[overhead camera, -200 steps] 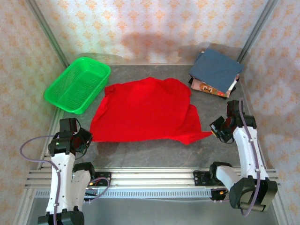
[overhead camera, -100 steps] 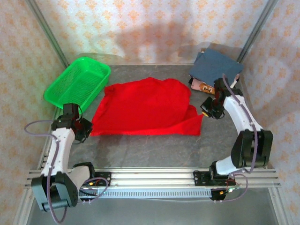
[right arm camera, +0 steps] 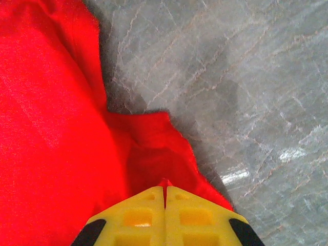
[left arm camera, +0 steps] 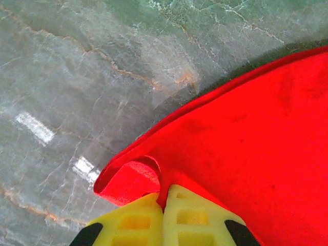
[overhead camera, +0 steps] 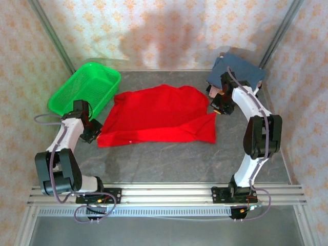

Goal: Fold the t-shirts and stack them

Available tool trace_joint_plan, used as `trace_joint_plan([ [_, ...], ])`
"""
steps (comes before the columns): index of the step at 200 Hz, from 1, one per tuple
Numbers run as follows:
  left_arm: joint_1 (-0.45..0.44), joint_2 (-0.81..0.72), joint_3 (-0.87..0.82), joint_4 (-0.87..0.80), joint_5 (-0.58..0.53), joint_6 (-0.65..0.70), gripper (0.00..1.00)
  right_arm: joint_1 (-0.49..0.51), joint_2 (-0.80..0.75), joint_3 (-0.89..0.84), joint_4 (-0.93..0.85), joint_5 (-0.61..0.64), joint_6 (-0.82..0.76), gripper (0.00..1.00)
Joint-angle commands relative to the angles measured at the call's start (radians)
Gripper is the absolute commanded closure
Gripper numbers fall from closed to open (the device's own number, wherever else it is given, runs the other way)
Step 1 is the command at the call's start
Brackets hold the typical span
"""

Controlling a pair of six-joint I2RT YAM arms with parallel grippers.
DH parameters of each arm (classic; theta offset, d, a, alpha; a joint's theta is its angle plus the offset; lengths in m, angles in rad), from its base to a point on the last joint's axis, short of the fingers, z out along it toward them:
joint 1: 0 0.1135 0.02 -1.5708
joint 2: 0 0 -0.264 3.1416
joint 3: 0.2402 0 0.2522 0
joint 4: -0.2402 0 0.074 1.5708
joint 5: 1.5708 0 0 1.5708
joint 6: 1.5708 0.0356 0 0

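Across the table (overhead camera: pixel 164 159) lies the red shirt (overhead camera: pixel 159 115), left gripper (left arm camera: pixel 164 197) pinching its left corner, right gripper (right arm camera: pixel 165 189) pinching its right corner. Green basket (overhead camera: pixel 84 91) sits back-left, just beside the cloth; a folded blue shirt (overhead camera: pixel 237 74) lies back-right.

red t-shirt (overhead camera: pixel 159 115) — matt soft cloth | table (overhead camera: pixel 164 159) — glossy veined stone | basket (overhead camera: pixel 84 92) — plastic mesh

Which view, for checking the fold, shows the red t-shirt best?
The top external view: the whole red t-shirt is in sight, its front edge being folded back. The wrist views give close-ups of the corners pinched by the left gripper and right gripper.
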Motion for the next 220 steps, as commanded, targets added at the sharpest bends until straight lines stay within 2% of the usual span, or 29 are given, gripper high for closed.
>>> trace_joint_plan([
  [1,0.007,0.048,0.039,0.038,-0.045,0.035,1.00,0.006,0.041,0.065,-0.047,0.065,-0.036,1.00],
  [100,-0.018,0.252,0.158,0.081,-0.056,0.058,1.00,0.024,0.200,0.243,-0.092,0.089,-0.082,1.00],
  [105,-0.020,0.253,0.158,0.092,-0.052,0.055,0.97,0.023,0.207,0.253,-0.093,0.088,-0.082,1.00],
  [130,-0.044,0.235,0.162,0.131,-0.019,0.032,0.61,0.027,0.245,0.307,-0.094,0.075,-0.080,1.00],
  [141,-0.058,0.210,0.164,0.136,-0.010,0.020,0.51,0.029,0.260,0.330,-0.092,0.063,-0.077,1.00],
  [157,-0.077,0.165,0.159,0.134,0.004,-0.002,0.44,0.031,0.289,0.370,-0.091,0.040,-0.074,0.99],
  [196,-0.094,0.016,0.092,0.090,-0.007,-0.038,0.35,0.032,0.348,0.440,-0.048,-0.028,-0.044,0.98],
  [201,-0.094,-0.003,0.081,0.083,-0.008,-0.040,0.34,0.031,0.360,0.454,-0.050,-0.034,-0.045,0.97],
  [206,-0.094,-0.022,0.071,0.075,-0.009,-0.040,0.28,0.031,0.372,0.466,-0.049,-0.042,-0.046,0.95],
  [220,-0.094,-0.065,0.040,0.057,-0.006,-0.041,0.26,0.030,0.409,0.502,-0.054,-0.064,-0.048,0.88],
])
